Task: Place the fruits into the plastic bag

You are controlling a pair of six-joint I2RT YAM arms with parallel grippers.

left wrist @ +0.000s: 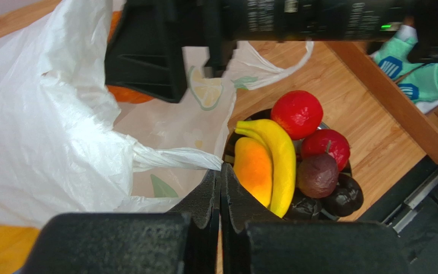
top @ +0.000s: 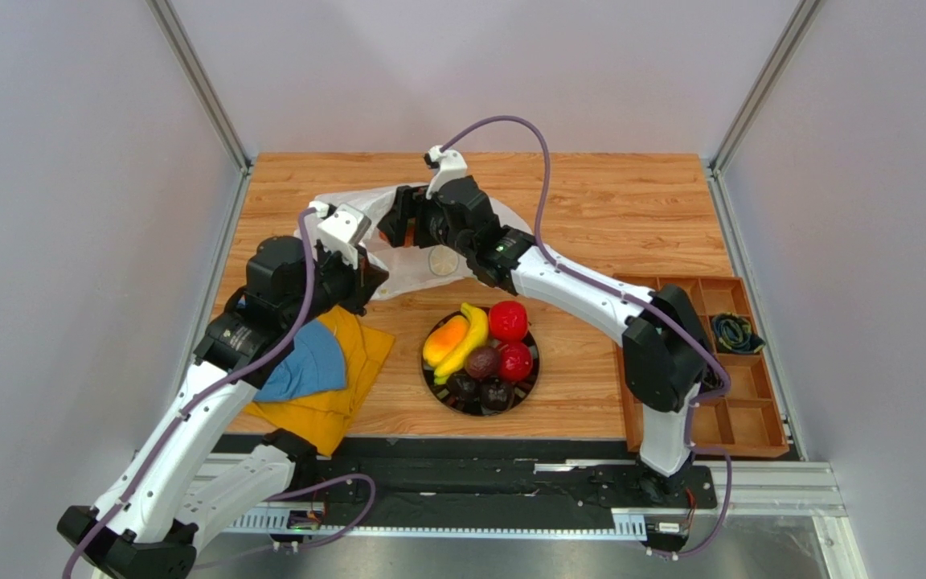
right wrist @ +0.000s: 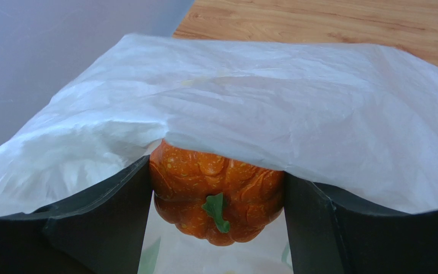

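Right hand (right wrist: 218,208) grips ribbed orange fruit (right wrist: 232,174) under the plastic bag (right wrist: 295,114) rim; left hand (left wrist: 221,188) pinches its handle.

Crinkled translucent film of the plastic bag (right wrist: 318,114), dimpled matt skin of the orange fruit (right wrist: 218,191), glossy red fruits (left wrist: 297,114), grained wooden table (top: 625,205)

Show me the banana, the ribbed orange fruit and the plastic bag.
banana (left wrist: 280,162): left wrist view, middle of its yellow curve.
ribbed orange fruit (right wrist: 221,178): right wrist view, its skin above the green stem.
plastic bag (right wrist: 318,114): right wrist view, crinkled white top sheet.
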